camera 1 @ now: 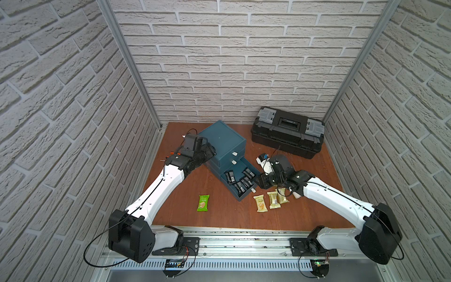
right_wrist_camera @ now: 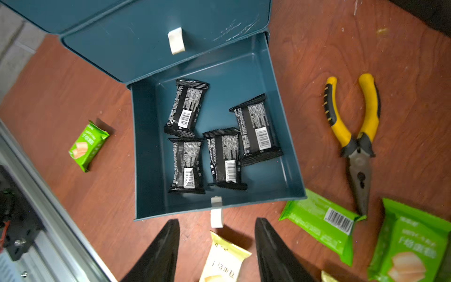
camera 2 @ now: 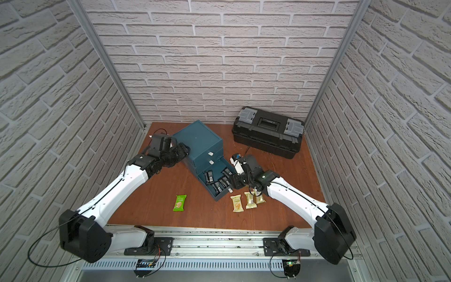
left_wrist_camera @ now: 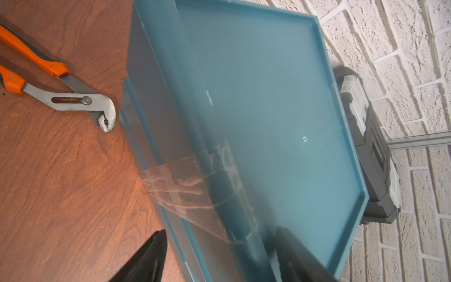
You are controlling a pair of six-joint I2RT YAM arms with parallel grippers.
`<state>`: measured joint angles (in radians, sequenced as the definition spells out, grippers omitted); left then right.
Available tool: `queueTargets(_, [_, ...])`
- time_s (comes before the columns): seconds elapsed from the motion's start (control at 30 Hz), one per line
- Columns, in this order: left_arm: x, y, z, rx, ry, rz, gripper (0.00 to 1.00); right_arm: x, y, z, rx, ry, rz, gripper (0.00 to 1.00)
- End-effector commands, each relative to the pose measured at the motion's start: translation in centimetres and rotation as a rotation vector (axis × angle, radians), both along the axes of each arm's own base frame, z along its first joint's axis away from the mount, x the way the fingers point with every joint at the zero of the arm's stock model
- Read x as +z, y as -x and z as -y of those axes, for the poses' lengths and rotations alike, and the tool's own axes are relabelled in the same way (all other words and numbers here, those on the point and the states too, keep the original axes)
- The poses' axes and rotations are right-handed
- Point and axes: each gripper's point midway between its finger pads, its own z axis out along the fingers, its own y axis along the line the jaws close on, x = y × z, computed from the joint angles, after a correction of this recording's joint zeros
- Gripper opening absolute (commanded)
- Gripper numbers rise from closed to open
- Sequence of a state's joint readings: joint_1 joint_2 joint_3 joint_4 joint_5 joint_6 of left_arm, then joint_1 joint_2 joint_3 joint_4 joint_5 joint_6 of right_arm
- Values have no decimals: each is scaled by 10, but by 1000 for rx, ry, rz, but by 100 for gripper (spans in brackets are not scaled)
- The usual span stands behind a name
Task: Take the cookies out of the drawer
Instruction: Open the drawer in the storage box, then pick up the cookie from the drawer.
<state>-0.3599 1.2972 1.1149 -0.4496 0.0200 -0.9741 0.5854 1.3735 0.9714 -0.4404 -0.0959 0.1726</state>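
The teal cabinet's (camera 1: pixel 223 139) bottom drawer (right_wrist_camera: pixel 146 171) stands pulled out, with several black cookies (right_wrist_camera: pixel 186 107) lying flat inside it. Three pale gold cookies (camera 1: pixel 272 199) lie in a row on the table to the right of the drawer's front. A green one (camera 1: pixel 203 202) lies to its left, and more green packets (right_wrist_camera: pixel 322 224) lie near the drawer's corner. My right gripper (right_wrist_camera: pixel 217 219) hangs open just outside the drawer front, above a gold packet (right_wrist_camera: pixel 224 261), gripping nothing. My left gripper (left_wrist_camera: pixel 220 229) is open, its fingers straddling the cabinet's upper left edge.
A black toolbox (camera 1: pixel 288 134) stands at the back right against the wall. Yellow-handled pliers (right_wrist_camera: pixel 353 136) lie on the table to the right of the drawer. Orange-handled pliers (left_wrist_camera: pixel 61 92) lie to the left of the cabinet. Brick walls close three sides.
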Motion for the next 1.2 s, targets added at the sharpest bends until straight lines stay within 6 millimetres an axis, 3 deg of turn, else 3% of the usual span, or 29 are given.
queueTargets(0.0, [-31, 10, -11, 21, -51, -99, 74, -14, -7, 4, 116, 167, -13, 54])
queueTargets(0.2, [-34, 9, -11, 21, -53, -107, 73, -26, -39, -10, 160, 252, -3, 54])
queueTargets(0.43, [-34, 8, -10, 20, -53, -111, 73, -53, -64, -16, 157, 304, 11, 54])
queueTargets(0.87, [-35, 8, -11, 19, -55, -117, 73, -79, -82, -21, 152, 325, -15, 53])
queueTargets(1.17, [-37, 9, -11, 19, -55, -122, 73, -91, -90, -11, 97, 371, -33, 51])
